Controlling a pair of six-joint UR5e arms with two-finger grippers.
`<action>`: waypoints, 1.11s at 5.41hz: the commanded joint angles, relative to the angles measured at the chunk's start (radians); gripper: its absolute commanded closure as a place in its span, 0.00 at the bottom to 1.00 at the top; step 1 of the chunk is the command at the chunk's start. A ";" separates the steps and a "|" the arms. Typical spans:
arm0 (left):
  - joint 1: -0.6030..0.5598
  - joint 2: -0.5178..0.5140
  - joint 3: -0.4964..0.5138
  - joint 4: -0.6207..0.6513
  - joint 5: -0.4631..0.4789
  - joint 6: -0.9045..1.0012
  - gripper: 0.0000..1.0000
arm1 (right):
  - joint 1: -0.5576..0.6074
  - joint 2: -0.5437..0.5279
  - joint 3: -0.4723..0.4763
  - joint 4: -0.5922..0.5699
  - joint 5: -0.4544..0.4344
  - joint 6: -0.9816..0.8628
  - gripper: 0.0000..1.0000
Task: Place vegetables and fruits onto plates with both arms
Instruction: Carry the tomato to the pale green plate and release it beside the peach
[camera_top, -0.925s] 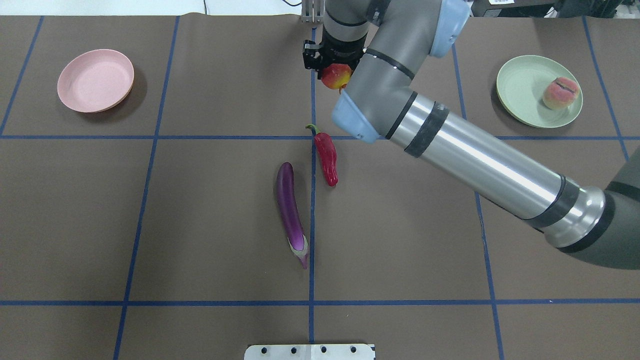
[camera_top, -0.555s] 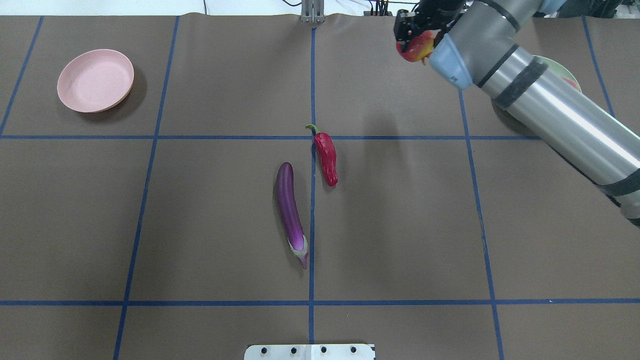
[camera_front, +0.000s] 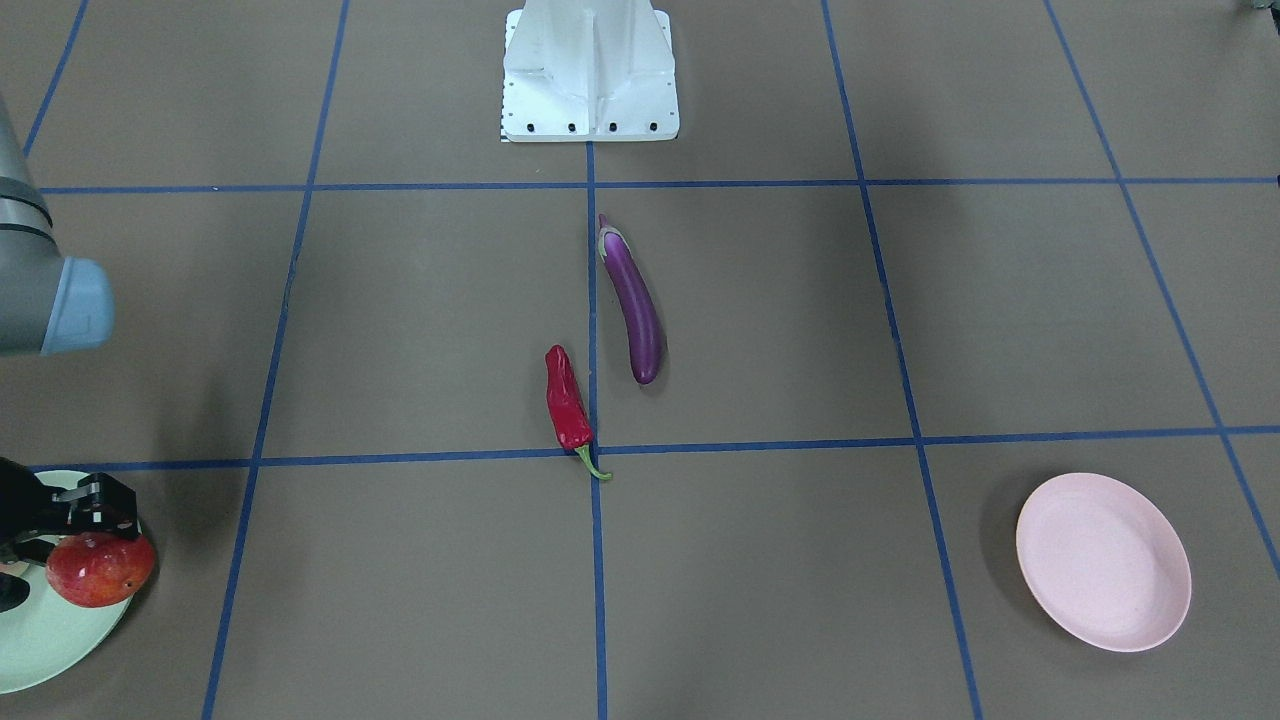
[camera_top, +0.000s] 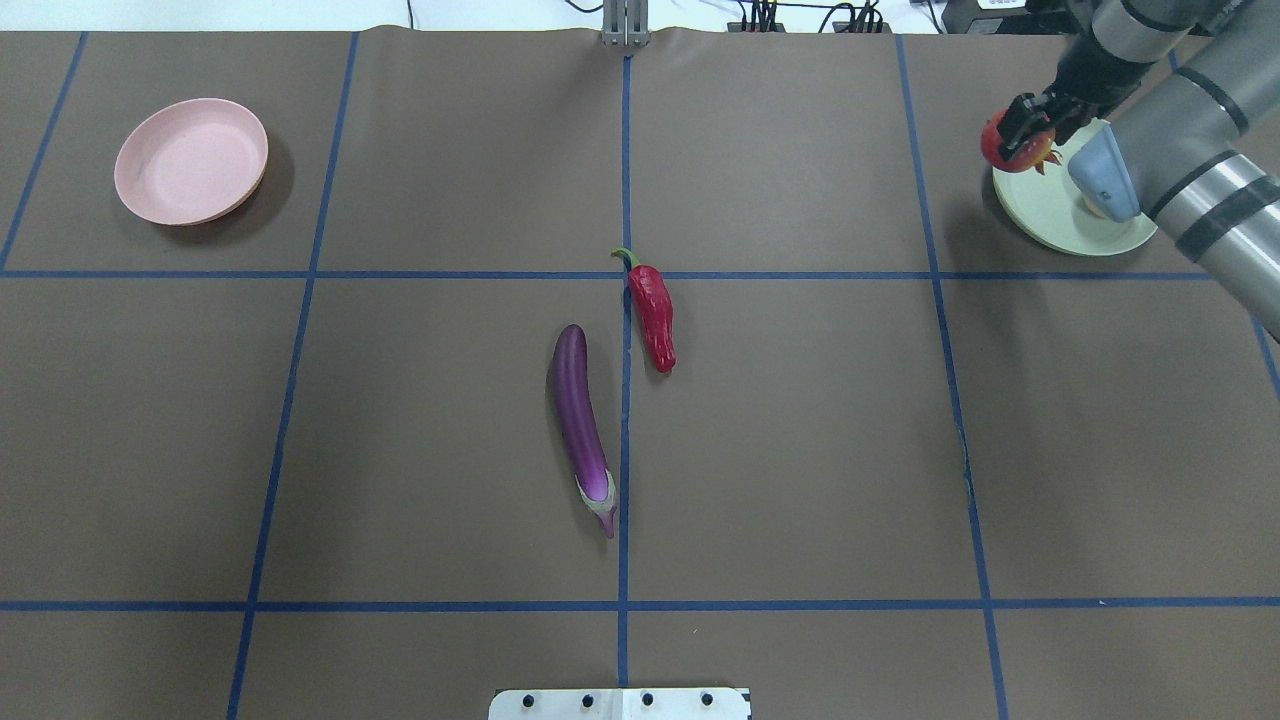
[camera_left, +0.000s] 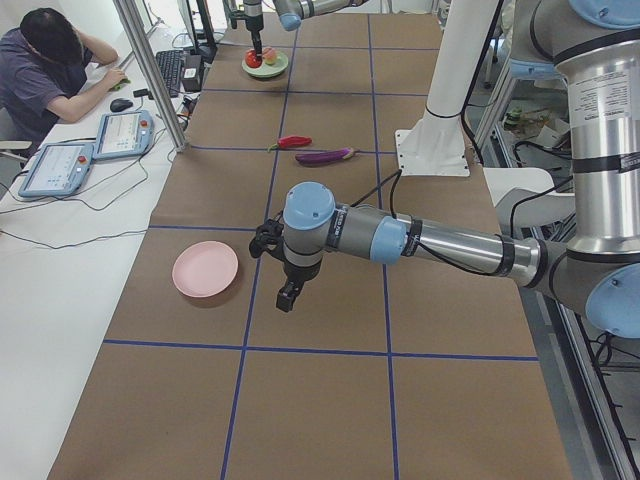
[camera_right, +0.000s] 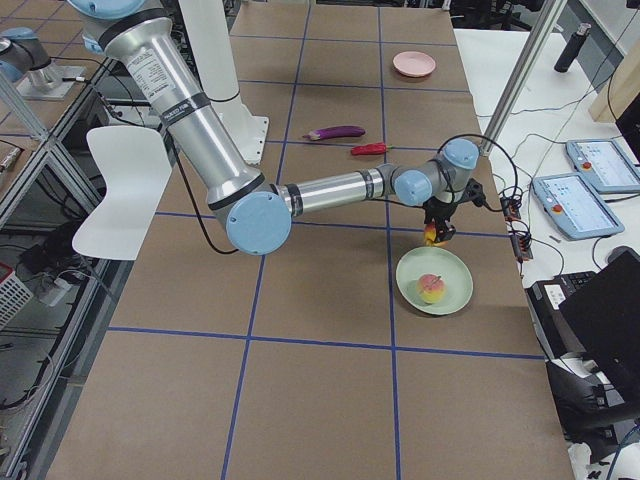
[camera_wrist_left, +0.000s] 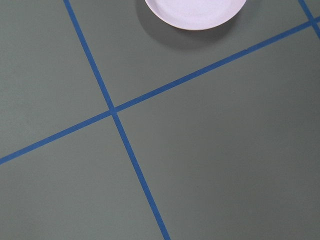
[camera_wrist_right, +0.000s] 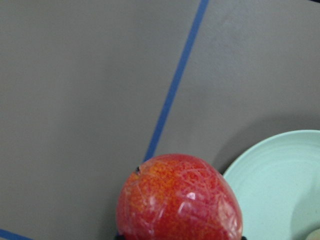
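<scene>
- The right gripper (camera_top: 1025, 128) is clamped on the red-orange fruit (camera_top: 1014, 149); its black fingers press the fruit from two sides.
- The fruit is held in the air at the rim of the mint green plate (camera_top: 1046, 216), on the side that looks toward the middle of the table. In the right wrist view the fruit covers a part of that rim.
- The peach-like fruit (camera_right: 431, 288) lies on the same plate, apart from the held fruit.
- The eggplant (camera_top: 580, 420) lies flat near the centre of the table (camera_top: 420, 440), just beside a blue tape line (camera_top: 623, 560).
- The chili pepper (camera_top: 655, 316) lies close to the eggplant, not touching it, with its green stem on the tape crossing.
- The pink plate (camera_top: 190, 160) stands at the far left corner, with nothing on it.
- The left gripper (camera_left: 287, 298) shows only in the left side view. It points down over the table near the pink plate. Its fingers are wide apart.
</scene>
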 joint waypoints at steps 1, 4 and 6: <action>0.000 0.000 0.006 -0.011 -0.005 -0.001 0.00 | 0.018 -0.029 -0.111 0.103 -0.037 -0.056 0.86; 0.002 -0.011 0.009 -0.051 -0.026 -0.011 0.00 | 0.007 -0.020 0.082 0.086 0.054 0.267 0.00; 0.047 -0.114 0.006 -0.080 -0.072 -0.393 0.00 | -0.035 -0.040 0.273 -0.033 0.051 0.381 0.00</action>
